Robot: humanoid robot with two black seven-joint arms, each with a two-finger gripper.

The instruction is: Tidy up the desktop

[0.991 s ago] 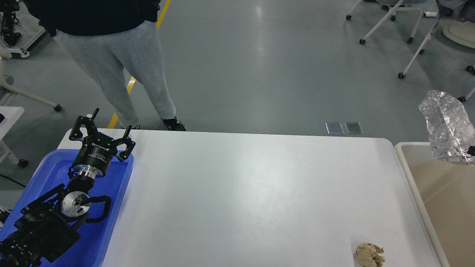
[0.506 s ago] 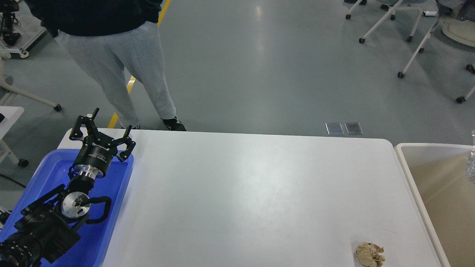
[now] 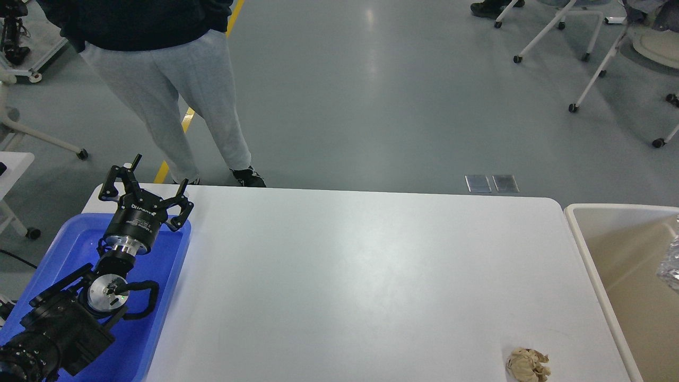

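Observation:
The white desktop point(image 3: 360, 276) fills the middle of the head view. A crumpled brown paper ball point(image 3: 527, 364) lies on it near the front right corner. My left gripper point(image 3: 154, 178) is open and empty, held above the far end of the blue tray point(image 3: 146, 339). A crumpled clear plastic piece point(image 3: 671, 265) shows at the right edge inside the beige bin point(image 3: 594, 254). My right gripper is out of view.
A person in grey trousers point(image 3: 175, 95) stands just behind the desktop's far left corner. Wheeled chair legs point(image 3: 578, 58) stand on the floor at the back right. A small white table point(image 3: 10, 164) sits at the far left.
The clear plastic piece has dropped from above the beige bin's far rim down into the bin at the right edge. My left arm has not moved.

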